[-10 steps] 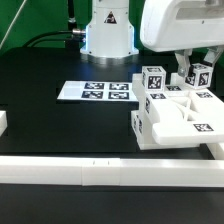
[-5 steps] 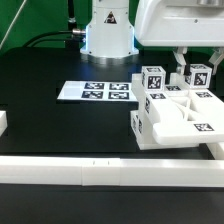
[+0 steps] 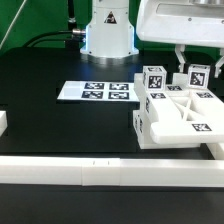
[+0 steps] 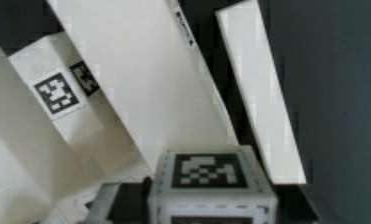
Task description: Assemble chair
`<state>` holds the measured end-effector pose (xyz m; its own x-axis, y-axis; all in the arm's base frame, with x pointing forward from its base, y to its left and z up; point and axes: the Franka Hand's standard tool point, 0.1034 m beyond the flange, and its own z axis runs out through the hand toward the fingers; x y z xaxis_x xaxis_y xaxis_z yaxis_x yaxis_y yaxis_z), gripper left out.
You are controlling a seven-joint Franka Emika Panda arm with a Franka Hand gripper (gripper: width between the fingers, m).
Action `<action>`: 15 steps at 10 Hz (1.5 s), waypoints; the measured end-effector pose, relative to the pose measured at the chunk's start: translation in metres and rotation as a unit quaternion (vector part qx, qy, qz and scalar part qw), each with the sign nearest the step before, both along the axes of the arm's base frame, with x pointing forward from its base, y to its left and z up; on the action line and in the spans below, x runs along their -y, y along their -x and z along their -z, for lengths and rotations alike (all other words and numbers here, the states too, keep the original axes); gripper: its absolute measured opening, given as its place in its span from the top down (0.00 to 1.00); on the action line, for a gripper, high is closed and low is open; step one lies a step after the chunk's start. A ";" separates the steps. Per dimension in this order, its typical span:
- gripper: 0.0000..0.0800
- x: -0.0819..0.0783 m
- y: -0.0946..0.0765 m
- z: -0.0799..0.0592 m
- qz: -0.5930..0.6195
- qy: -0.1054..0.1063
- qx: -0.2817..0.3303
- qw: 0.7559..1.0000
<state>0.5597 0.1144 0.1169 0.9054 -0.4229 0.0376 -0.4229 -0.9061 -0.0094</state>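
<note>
Here the chair sits on the black table at the exterior view's right — a chunky body of matte white plastic blocks, X-braced on top, square black-and-white tags on its faces. Above its far corner the gripper pinches a small tagged cube between its fingers. A long white rail lies along the near edge — smooth, low.

Close view from the wrist, small white cube with a black-and-white tag between the pincer fingers, slanted white chair panels beyond, one tagged, dark tabletop alongside.
</note>
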 end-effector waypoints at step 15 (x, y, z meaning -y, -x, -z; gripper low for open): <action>0.22 -0.015 0.000 0.000 0.339 -0.053 -0.007 0.939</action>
<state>0.5599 0.1293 0.1166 0.4269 -0.9031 -0.0460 -0.9030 -0.4230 -0.0747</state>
